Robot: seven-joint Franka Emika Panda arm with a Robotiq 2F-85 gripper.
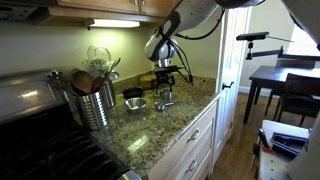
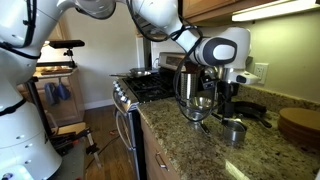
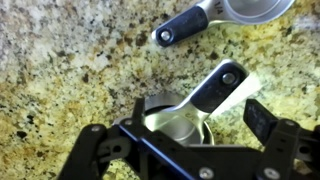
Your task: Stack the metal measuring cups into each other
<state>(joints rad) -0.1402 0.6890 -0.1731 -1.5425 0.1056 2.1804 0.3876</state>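
Wrist view: tool point(image 3: 197, 110) wide around a shiny round steel cup point(image 3: 175, 126), black-handled, on speckled granite point(image 3: 60, 60).

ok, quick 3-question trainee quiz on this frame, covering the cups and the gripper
1. True or false: in the wrist view, a measuring cup lies on the granite between the open fingers of the gripper.
2. Multiple choice: the handle of the second measuring cup, at the top of the wrist view, is A) black, B) red, C) bare wood.
3. Short answer: in an exterior view, what does the ribbed metal canister hold?

Key: 1 true; 2 A; 3 wooden utensils.
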